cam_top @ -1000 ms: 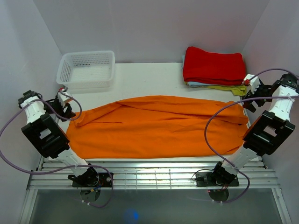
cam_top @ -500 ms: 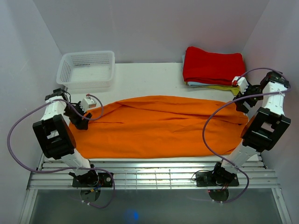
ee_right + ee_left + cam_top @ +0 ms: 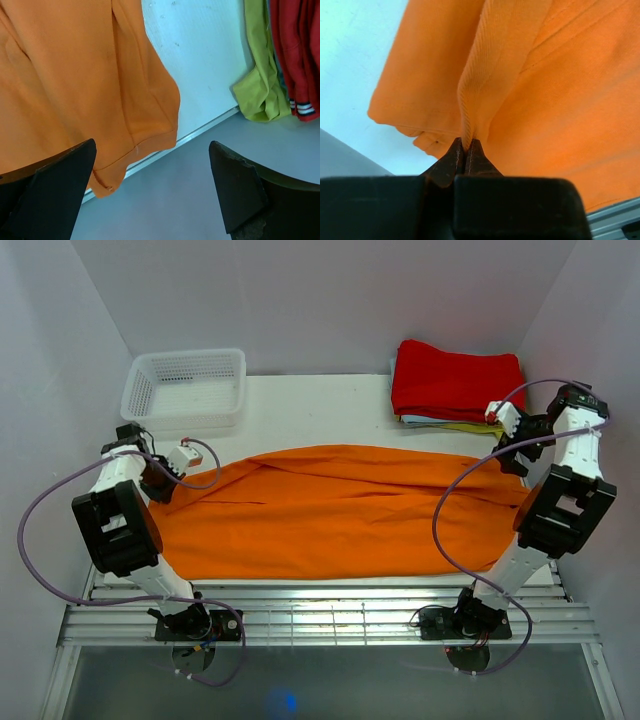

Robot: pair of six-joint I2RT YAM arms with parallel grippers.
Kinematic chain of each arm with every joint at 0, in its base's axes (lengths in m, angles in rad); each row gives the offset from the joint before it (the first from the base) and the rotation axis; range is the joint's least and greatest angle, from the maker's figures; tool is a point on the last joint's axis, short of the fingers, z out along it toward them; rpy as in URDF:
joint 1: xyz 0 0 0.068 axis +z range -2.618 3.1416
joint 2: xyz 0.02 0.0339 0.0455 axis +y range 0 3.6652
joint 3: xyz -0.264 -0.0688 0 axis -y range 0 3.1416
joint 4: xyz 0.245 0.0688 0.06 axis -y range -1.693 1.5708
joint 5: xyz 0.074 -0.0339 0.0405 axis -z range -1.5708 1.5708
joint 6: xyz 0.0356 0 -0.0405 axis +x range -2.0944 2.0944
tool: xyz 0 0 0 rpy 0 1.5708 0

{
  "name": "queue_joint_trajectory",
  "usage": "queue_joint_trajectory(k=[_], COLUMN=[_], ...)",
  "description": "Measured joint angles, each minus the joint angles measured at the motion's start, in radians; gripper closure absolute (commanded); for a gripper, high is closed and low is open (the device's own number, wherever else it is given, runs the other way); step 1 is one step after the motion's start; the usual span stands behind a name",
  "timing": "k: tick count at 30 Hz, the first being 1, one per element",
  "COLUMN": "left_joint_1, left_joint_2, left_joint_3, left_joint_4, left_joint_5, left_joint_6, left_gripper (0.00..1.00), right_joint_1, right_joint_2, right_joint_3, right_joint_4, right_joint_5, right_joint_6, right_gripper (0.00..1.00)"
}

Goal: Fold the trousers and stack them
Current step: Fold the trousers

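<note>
The orange trousers point(image 3: 340, 510) lie spread lengthwise across the white table point(image 3: 320, 410). My left gripper point(image 3: 163, 485) is at their left end. In the left wrist view it point(image 3: 466, 147) is shut on a raised ridge of the orange trousers point(image 3: 560, 100), pinched between both fingertips. My right gripper point(image 3: 512, 458) hangs over the trousers' right end. In the right wrist view it point(image 3: 152, 145) is open and holds nothing. The trousers' hem corner point(image 3: 145, 125) lies below it, at the table's right edge.
A white basket point(image 3: 185, 388) stands at the back left. A red folded cloth point(image 3: 457, 380) tops a stack at the back right, with a yellow-green cloth point(image 3: 260, 85) sticking out underneath. Grey walls close in on both sides. Metal rails point(image 3: 320, 610) run along the front.
My left gripper moved in onto the trousers' left end and shut on a fold of cloth. My right arm moved slightly inward and down and stayed open.
</note>
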Motion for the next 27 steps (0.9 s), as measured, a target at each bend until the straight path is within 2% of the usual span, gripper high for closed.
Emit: queue_joint_trajectory(k=[10, 15, 17, 18, 19, 20, 21, 22, 23, 24, 27], left_joint_1=[0.000, 0.000, 0.000, 0.000, 0.000, 0.000, 0.000, 0.000, 0.000, 0.000, 0.000], left_joint_2=[-0.001, -0.001, -0.001, -0.001, -0.001, -0.001, -0.001, 0.000, 0.000, 0.001, 0.006], left_joint_3=[-0.036, -0.035, -0.036, -0.036, -0.035, -0.035, -0.035, -0.035, -0.035, -0.034, -0.017], left_joint_4=[0.104, 0.111, 0.112, 0.111, 0.112, 0.113, 0.113, 0.114, 0.117, 0.119, 0.122], left_joint_5=[-0.019, -0.019, -0.019, -0.019, -0.019, -0.019, -0.019, -0.018, -0.018, -0.018, -0.016], left_joint_6=[0.034, 0.040, 0.042, 0.042, 0.042, 0.042, 0.041, 0.040, 0.039, 0.036, 0.022], left_gripper=[1.00, 1.00, 1.00, 1.00, 1.00, 1.00, 1.00, 1.00, 1.00, 1.00, 1.00], right_joint_1=[0.105, 0.142, 0.155, 0.161, 0.165, 0.167, 0.170, 0.172, 0.172, 0.172, 0.171], right_joint_2=[0.253, 0.319, 0.335, 0.343, 0.351, 0.356, 0.363, 0.371, 0.375, 0.387, 0.400], right_joint_3=[0.269, 0.280, 0.280, 0.280, 0.280, 0.280, 0.280, 0.280, 0.285, 0.301, 0.345], right_joint_4=[-0.100, -0.134, -0.137, -0.141, -0.146, -0.151, -0.156, -0.158, -0.164, -0.176, -0.183], right_joint_5=[0.013, 0.080, 0.113, 0.129, 0.146, 0.159, 0.175, 0.190, 0.197, 0.208, 0.213], right_joint_6=[-0.013, -0.061, -0.080, -0.088, -0.098, -0.103, -0.104, -0.117, -0.120, -0.120, -0.104], right_gripper=[0.02, 0.03, 0.00, 0.06, 0.23, 0.24, 0.48, 0.60, 0.82, 0.92, 0.92])
